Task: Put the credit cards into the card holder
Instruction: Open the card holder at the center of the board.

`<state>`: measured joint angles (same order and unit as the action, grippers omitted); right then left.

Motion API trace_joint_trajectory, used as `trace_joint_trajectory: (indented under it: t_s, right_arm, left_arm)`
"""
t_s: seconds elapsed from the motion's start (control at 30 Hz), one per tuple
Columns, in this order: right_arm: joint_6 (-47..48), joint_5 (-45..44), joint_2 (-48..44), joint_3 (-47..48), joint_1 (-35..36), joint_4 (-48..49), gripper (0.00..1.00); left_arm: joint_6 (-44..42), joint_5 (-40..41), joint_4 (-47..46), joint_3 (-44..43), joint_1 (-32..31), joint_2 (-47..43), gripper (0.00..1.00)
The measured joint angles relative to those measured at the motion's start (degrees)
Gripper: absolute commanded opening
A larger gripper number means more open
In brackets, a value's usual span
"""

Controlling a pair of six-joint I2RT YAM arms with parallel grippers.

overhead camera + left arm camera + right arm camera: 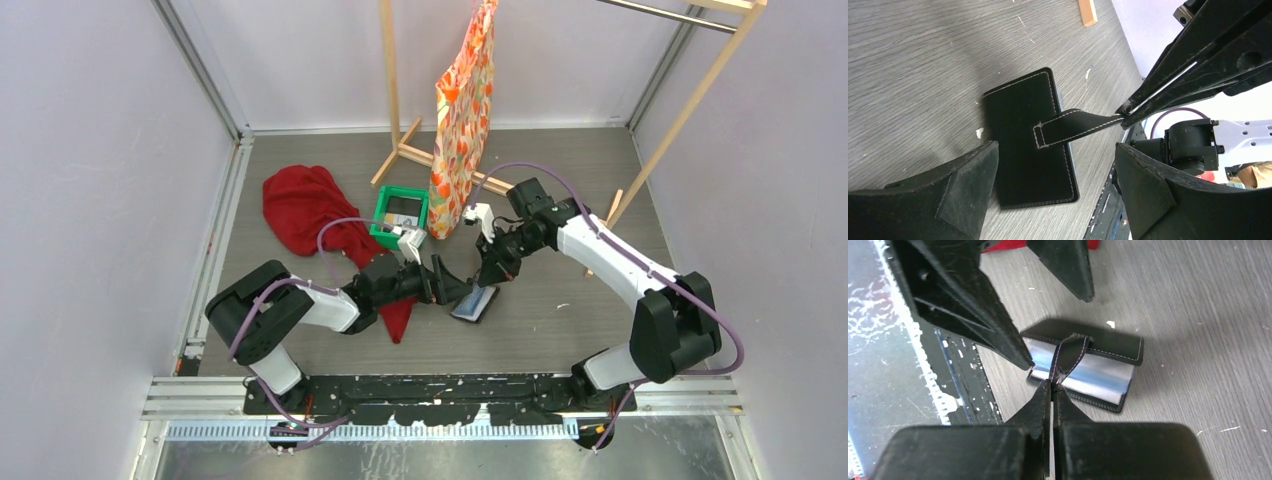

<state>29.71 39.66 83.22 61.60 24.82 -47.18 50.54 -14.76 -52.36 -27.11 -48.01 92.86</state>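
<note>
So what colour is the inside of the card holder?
The card holder lining is pale blue-grey; right wrist view shows it best.

No text to read
No word, number or brand could be read; dark marks on the card [405, 209] in the green tray [380, 218] were too small.

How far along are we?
No card shows in the card holder yet. The right gripper is shut on its snap tab, holding it partly open; the left gripper hangs open nearby. A whitish card lies in the green tray, to be fetched and inserted.
</note>
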Motion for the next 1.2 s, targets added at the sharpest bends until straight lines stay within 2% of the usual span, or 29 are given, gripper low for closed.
trace_joint_trajectory:
  t_s: [0.27,0.5,0.77,0.8,0.93,1.03,1.13,1.17,1.2]
  right_arm:
    - [4.6,5.0,-1.6,0.1,-2.5,-3.1,0.01]
    - [4.6,5.5,0.8,0.9,-2.8,-4.1,0.04]
    - [0.5,4.8,1.0,0.9,-2.8,-1.3,0.07]
    - [0.2,4.8,1.0,0.9,-2.8,-1.0,0.07]
    - [-0.6,4.7,1.0,0.9,-2.8,-0.4,0.07]
    - [-1.2,4.3,1.0,0.9,-2.8,-0.3,0.11]
    - [-1.2,3.7,1.0,0.9,-2.8,-0.1,0.24]
    - [-1.3,3.5,1.0,0.9,-2.8,0.0,0.31]
    - [-1.1,3.2,1.0,0.9,-2.8,0.0,0.45]
  left_arm:
    - [-0.3,-0.4,-4.5,0.4,-0.5,1.7,0.81]
    - [-4.0,-0.2,-0.3,-0.9,-2.4,1.7,0.79]
    - [-9.3,2.6,5.8,-0.9,-4.4,0.2,0.76]
    - [-10.2,3.3,6.5,-0.9,-5.1,-0.1,0.71]
    - [-13.6,6.4,10.5,-1.4,-7.4,-0.2,0.31]
    - [-15.7,8.9,14.8,-3.2,-8.2,-0.2,0.13]
    - [-18.1,10.3,17.2,-4.5,-8.2,-0.2,0.01]
    - [-18.8,10.4,17.6,-4.6,-8.2,-0.2,0.0]
    - [-19.8,10.5,18.0,-4.6,-8.2,-0.2,0.0]
